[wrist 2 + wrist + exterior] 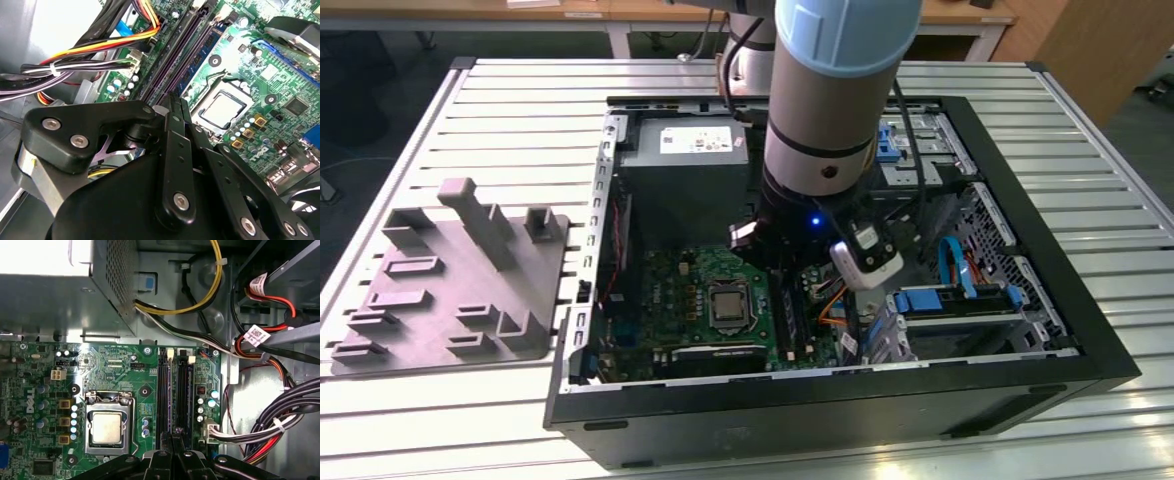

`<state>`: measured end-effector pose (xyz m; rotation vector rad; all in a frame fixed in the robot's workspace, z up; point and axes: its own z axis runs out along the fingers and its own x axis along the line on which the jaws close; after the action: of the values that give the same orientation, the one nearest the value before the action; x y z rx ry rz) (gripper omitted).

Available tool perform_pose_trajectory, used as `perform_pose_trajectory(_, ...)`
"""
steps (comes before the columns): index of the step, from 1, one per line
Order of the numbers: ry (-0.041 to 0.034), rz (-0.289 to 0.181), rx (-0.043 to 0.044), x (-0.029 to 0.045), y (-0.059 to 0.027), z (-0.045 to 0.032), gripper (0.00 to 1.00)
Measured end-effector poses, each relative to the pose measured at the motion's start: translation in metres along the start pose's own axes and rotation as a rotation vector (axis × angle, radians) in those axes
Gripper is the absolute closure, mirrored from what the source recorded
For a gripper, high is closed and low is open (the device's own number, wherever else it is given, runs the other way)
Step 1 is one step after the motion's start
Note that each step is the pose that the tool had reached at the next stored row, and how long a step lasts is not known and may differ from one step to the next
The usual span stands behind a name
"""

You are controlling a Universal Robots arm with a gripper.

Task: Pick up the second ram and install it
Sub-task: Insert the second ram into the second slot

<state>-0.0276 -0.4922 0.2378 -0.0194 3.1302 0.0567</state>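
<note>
One ram is sitting slotted in beside the CPU, upper centre of the second wrist view — the gripper, fingers pinched narrow, is hanging over its end, so pushing there is risking a tilted, half-latched stick.

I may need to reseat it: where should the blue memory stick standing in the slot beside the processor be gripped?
Likely pinch the blue memory stick across its thin top edge, coming straight down from above. It stands seated on edge, with the processor socket on one side and a neighbouring slot on the other, so its flat faces are hemmed in.
</note>
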Motion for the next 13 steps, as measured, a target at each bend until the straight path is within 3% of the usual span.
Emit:
perform_pose_trajectory(5, -0.001, 0.034, 0.0006, 0.0, -0.0003, 0.0011, 0.89)
perform_pose_trajectory(13, -0.0011, 0.033, -0.0006, 0.0001, -0.0005, 0.0039, 0.89)
